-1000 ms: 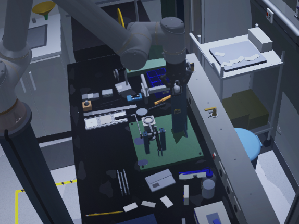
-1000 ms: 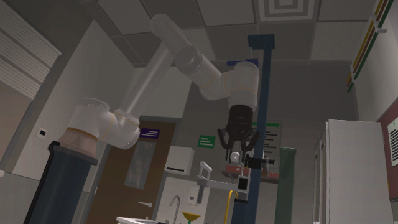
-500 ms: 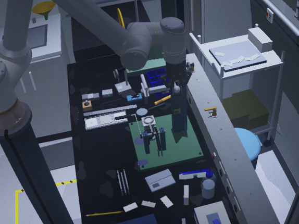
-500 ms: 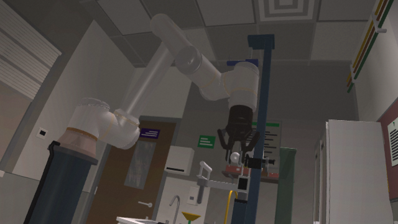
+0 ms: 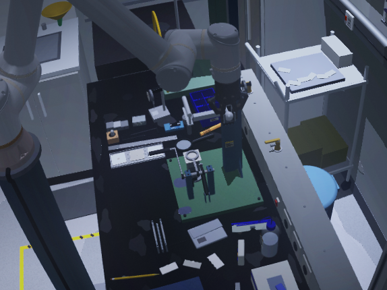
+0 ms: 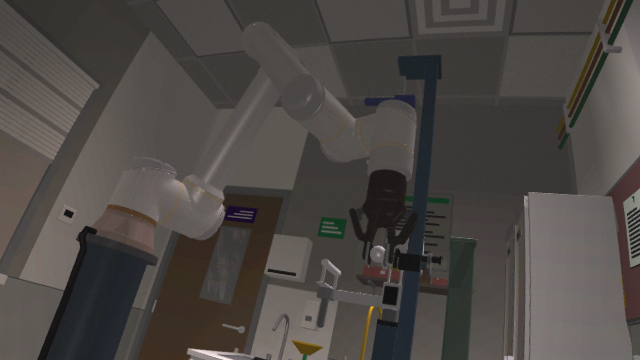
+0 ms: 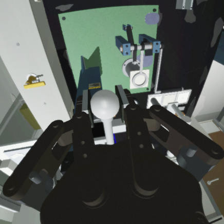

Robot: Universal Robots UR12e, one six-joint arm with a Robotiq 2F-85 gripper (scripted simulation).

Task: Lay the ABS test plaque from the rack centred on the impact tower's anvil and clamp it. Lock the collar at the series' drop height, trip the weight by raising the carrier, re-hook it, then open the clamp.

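Observation:
The test plaque [image 7: 139, 79] on the anvil [image 5: 192, 156] is partly covered by the clamp's ring and arm. The clamp [image 5: 199, 175] stands on the green base plate [image 5: 215, 183] in its blue brackets. The white ball knob [image 7: 104, 103] on its stem is held in my gripper [image 7: 105, 102], high up the blue tower column [image 5: 232, 145]. In the second side camera the knob [image 6: 377, 255] sits beside the column [image 6: 419, 200], next to a black collar [image 6: 412, 260]. A grey carrier arm [image 6: 345, 295] juts left below it. The rack [image 5: 136, 155] lies left of the plate.
A long grey rail [image 5: 286, 168] runs along the bench's right side with a yellow tap [image 5: 273, 143]. Blue bin [image 5: 202, 99], dial stand [image 5: 156, 108] and gauge blocks [image 5: 118, 124] sit behind the plate. Calculator [image 5: 206, 232], beaker [image 5: 269, 242] and rods [image 5: 158, 234] lie in front.

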